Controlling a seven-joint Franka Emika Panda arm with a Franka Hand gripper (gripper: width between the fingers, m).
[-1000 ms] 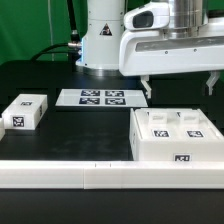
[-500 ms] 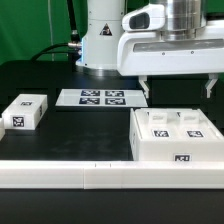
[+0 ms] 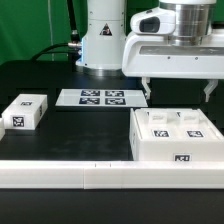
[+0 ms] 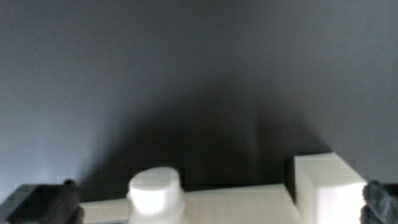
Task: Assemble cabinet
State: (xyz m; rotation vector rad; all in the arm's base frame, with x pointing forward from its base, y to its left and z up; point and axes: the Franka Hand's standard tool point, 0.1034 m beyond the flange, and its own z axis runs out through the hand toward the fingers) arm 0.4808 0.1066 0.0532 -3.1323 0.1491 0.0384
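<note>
Exterior view: gripper (image 3: 177, 90) vertical, fingers (image 3: 147, 91) down, spread wide, empty, hovering above cabinet (image 3: 178, 146), not touching.

cabinet (image 3: 178, 140) cropped at exterior view's right edge, wrist view blurred throughout
</note>
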